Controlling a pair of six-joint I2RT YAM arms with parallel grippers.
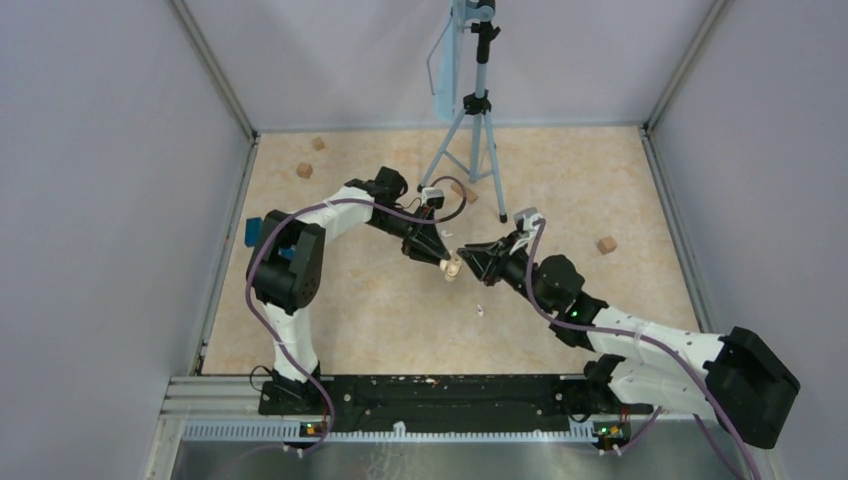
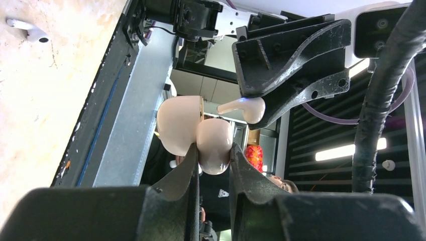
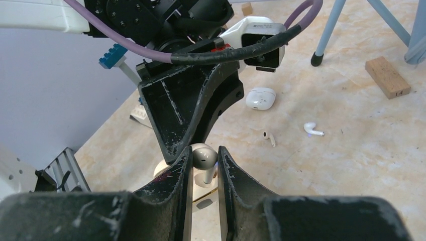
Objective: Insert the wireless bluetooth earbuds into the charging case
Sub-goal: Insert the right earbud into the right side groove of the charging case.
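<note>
The left pincer [image 2: 213, 147] is clamped tight on the open cream charging case [image 2: 215, 131], held up off the bench [image 3: 351, 155] with its lid [image 2: 178, 125] swung aside; the right pincer [image 3: 204, 149] stands narrow, pinching one earbud [image 3: 203, 158] by its head, stem aimed at the case's open mouth and just beside it; two loose earbuds [image 3: 312, 129] lie on the bench near a second white case [image 3: 261, 97]; a wooden block [image 3: 388, 76] lies further off.
</note>
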